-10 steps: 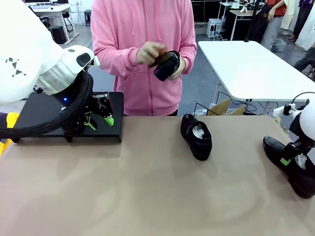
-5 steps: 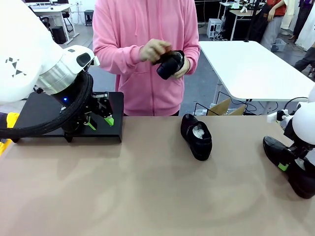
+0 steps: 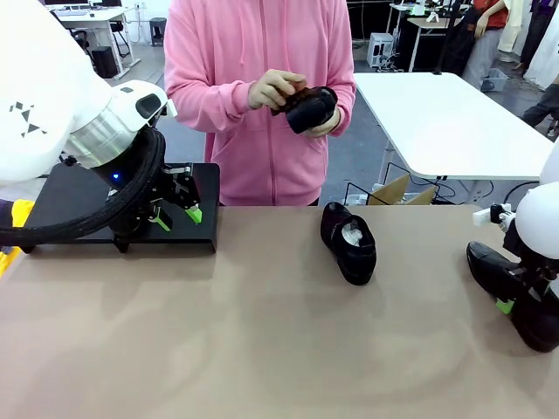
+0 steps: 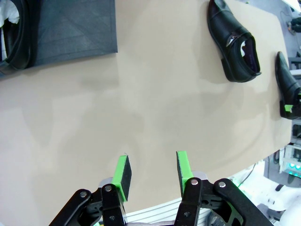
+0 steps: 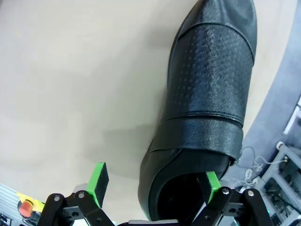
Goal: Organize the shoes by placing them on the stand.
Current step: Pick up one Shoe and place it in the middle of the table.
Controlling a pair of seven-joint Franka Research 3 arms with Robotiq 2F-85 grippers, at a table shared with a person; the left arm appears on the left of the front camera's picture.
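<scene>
Right gripper set over a shoe, left one waiting by the stand.
The right gripper (image 5: pixel 154 181) is spread wide astride the heel end of the edge shoe (image 5: pixel 207 103), not yet clamped, seemingly lined up to pinch its sides. The left gripper (image 4: pixel 151 172) hangs half-open and empty near the stand (image 4: pixel 70 28), which carries one shoe (image 4: pixel 14 42). A mid-table shoe (image 3: pixel 349 240) lies loose, and the person's hands (image 3: pixel 272 89) hold a fourth shoe (image 3: pixel 310 106).

The left arm (image 3: pixel 52 105) hides much of the stand (image 3: pixel 74 205); a picture edge cuts off 1 shoe (image 4: pixel 21 52).

No legible text, labels, brands, numbers
</scene>
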